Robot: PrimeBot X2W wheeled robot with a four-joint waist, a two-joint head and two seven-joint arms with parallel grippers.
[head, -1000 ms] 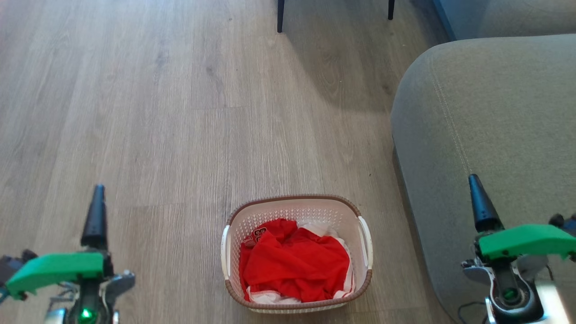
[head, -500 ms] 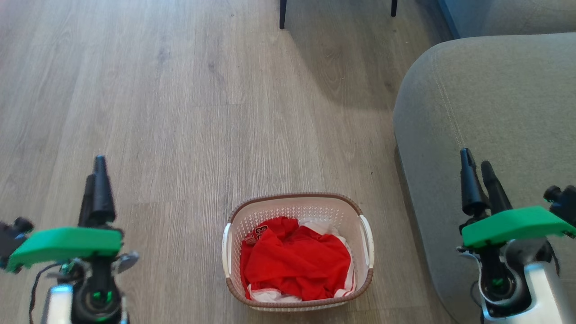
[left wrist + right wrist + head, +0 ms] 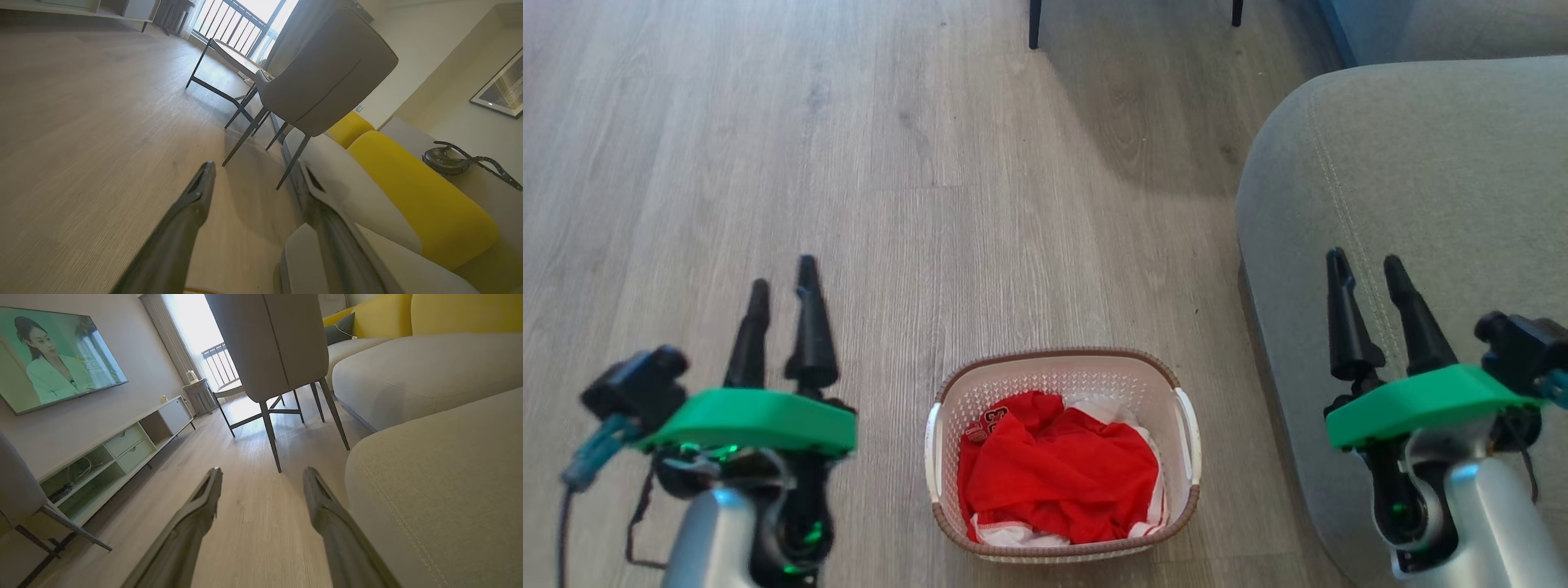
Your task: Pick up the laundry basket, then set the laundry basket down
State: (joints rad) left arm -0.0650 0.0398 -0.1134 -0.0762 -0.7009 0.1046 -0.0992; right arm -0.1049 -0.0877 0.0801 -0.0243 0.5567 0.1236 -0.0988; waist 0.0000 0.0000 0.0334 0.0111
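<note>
One laundry basket (image 3: 1062, 377) lies between left claw (image 3: 783, 275) and right claw (image 3: 1364, 259)

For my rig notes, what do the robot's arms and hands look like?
The left hand and right hand each have two long tapered black fingers above a bright green plate, on silver-grey forearms with green lights. A black camera module sits beside each; the left's trails a teal plug and dark cable.
</note>
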